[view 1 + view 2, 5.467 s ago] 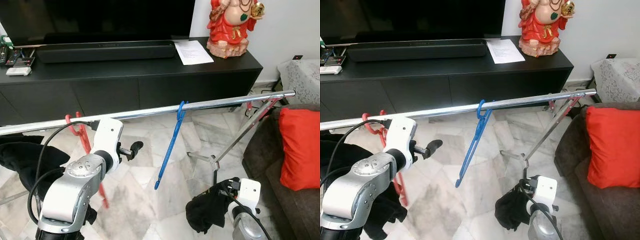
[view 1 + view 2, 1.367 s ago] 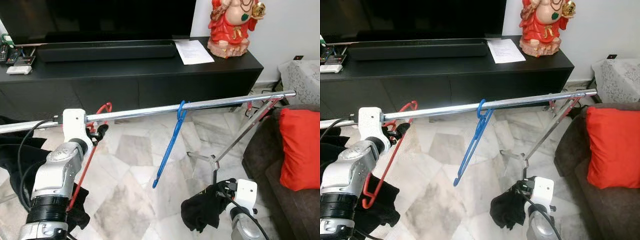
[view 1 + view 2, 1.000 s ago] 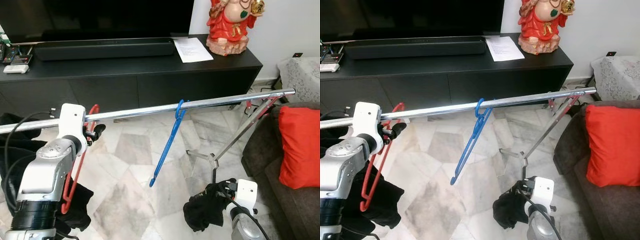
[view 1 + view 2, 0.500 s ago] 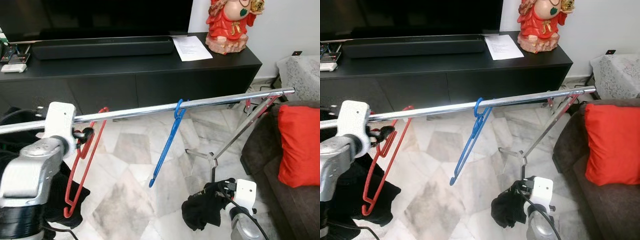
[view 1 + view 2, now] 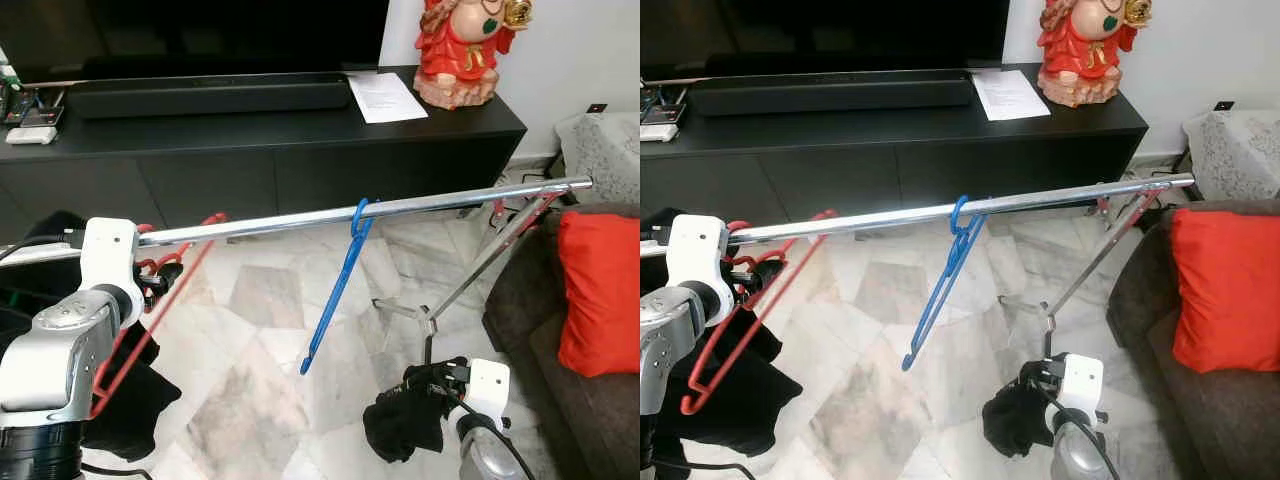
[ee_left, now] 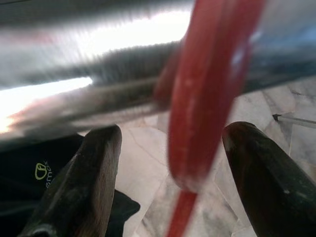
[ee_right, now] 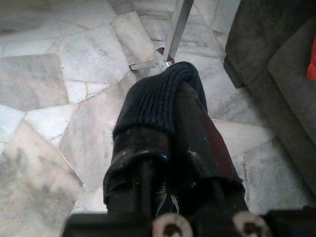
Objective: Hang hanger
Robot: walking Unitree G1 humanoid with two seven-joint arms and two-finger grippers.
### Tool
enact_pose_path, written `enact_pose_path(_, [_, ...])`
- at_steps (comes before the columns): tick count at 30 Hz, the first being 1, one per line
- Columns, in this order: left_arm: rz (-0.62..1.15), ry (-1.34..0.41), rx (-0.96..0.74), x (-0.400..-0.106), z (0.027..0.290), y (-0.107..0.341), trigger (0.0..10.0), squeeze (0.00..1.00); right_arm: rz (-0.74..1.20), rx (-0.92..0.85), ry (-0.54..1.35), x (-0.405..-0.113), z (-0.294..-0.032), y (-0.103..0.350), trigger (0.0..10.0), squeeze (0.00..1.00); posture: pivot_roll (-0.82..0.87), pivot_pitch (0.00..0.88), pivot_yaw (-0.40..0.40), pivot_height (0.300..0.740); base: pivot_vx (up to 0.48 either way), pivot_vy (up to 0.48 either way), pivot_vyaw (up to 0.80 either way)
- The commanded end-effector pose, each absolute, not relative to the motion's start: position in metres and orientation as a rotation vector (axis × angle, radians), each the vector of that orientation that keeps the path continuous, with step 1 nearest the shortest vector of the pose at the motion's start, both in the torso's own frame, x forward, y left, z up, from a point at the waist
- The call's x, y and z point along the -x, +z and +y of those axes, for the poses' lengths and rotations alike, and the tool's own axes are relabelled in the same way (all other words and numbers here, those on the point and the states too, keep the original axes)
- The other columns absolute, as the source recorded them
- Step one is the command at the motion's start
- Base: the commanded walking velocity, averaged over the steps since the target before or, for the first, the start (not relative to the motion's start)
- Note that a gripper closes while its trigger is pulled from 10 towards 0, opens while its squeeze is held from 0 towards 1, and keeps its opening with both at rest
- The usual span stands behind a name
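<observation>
Left gripper [image 6: 168, 173] fingers apart around red hanger [image 5: 150, 320] under rail [image 5: 420, 205] — blue hanger [image 5: 335, 295] well apart.

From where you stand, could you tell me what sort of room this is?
Most likely a living room: a long black TV cabinet with a soundbar, a grey sofa with a red cushion, and a metal clothes rail.

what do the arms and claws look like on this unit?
Both arms are brushed silver metal with rounded joints. Each wrist carries a white boxy housing, and black cables loop along the arms. The left arm has a ribbed black collar lower down. The left claw has two long, rounded black fingers, glossy and slightly scuffed. The right claw is black too, with silver screws at its base.
</observation>
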State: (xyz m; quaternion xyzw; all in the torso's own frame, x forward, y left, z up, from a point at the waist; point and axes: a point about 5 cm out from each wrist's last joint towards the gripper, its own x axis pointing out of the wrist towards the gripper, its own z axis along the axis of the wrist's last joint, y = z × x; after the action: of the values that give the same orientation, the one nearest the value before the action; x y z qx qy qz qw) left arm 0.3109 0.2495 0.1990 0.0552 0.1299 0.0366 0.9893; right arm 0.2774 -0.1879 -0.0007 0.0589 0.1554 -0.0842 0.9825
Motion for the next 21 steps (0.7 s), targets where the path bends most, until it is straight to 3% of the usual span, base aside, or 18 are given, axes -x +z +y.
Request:
enact_pose_path(1, [0.246, 0.074, -0.109, -0.315, 0.252, 0.195, 10.0, 0.0, 0.332, -0.114, -0.179, -0.273, -0.192, -0.005, 10.0, 0.0, -0.02, 0.2, -0.056, 0.74, 0.0, 0.0, 0.0])
enact_pose_path(12, [0.176, -0.003, -0.065, -0.332, 0.247, 0.176, 10.0, 0.0, 0.334, -0.116, -0.173, -0.273, -0.191, -0.005, 10.0, 0.0, -0.03, 0.198, -0.057, 0.74, 0.0, 0.0, 0.0])
enact_pose_path(13, [0.179, -0.003, -0.062, -0.333, 0.247, 0.174, 2.7, 0.0, 0.335, -0.116, -0.174, -0.273, -0.191, -0.005, 10.0, 0.0, -0.03, 0.198, -0.057, 0.74, 0.0, 0.0, 0.0])
enact_pose_path(14, [0.179, -0.003, -0.062, -0.333, 0.247, 0.174, 2.7, 0.0, 0.335, -0.116, -0.174, -0.273, -0.191, -0.005, 10.0, 0.0, -0.03, 0.198, -0.057, 0.74, 0.0, 0.0, 0.0])
enact_pose_path(15, [0.178, -0.003, -0.066, -0.334, 0.247, 0.173, 0.0, 0.0, 0.335, -0.115, -0.175, -0.273, -0.191, -0.005, 10.0, 0.0, -0.03, 0.198, -0.057, 0.74, 0.0, 0.0, 0.0])
enact_pose_path(21, [0.168, -0.007, -0.08, -0.336, 0.244, 0.172, 0.0, 0.0, 0.337, -0.115, -0.174, -0.272, -0.191, -0.006, 10.0, 0.0, -0.03, 0.198, -0.057, 0.74, 0.0, 0.0, 0.0])
